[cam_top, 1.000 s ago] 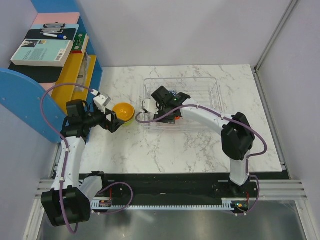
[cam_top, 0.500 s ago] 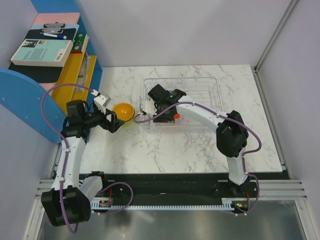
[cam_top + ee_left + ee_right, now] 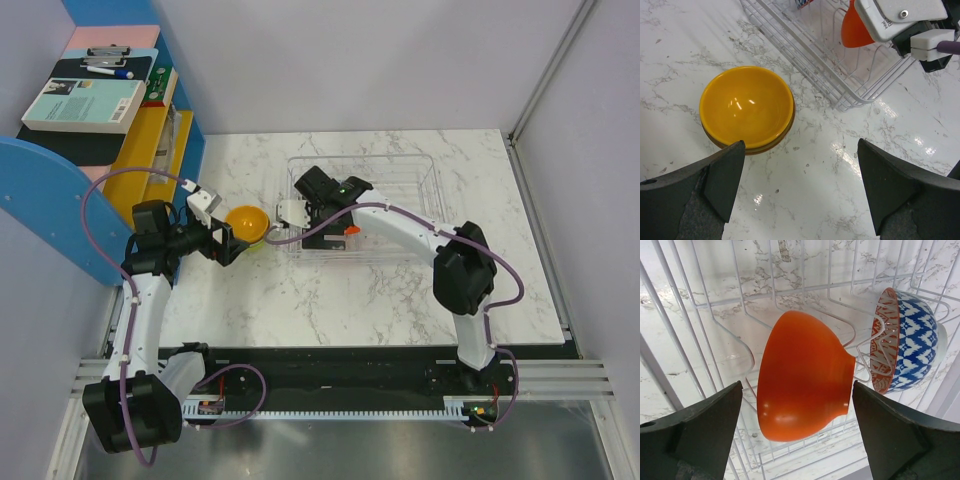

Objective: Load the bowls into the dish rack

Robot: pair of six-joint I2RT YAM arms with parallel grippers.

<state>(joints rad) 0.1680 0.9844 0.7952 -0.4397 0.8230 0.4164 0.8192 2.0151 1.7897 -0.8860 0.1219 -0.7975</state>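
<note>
A yellow-orange bowl [image 3: 246, 221] [image 3: 746, 107] sits stacked on another bowl on the marble, just left of the dish rack [image 3: 420, 172] [image 3: 816, 65]. My left gripper [image 3: 222, 228] [image 3: 801, 145] hangs open beside it, holding nothing. A red-orange bowl [image 3: 804, 376] [image 3: 352, 230] [image 3: 852, 30] stands on its side between the rack's wires [image 3: 715, 315]. Next to it a blue-white zigzag bowl [image 3: 912, 347] also stands on edge. My right gripper [image 3: 303, 214] [image 3: 797, 390] is open over the red-orange bowl, with both fingers clear of it.
A blue shelf unit [image 3: 60, 190] with a book [image 3: 85, 102], a clipboard and yellow trays stands at the left edge of the table [image 3: 360, 300]. Walls close in the back and right sides.
My right gripper has opened and let go of the red-orange bowl, which stays propped in the rack. The left arm has not moved.
</note>
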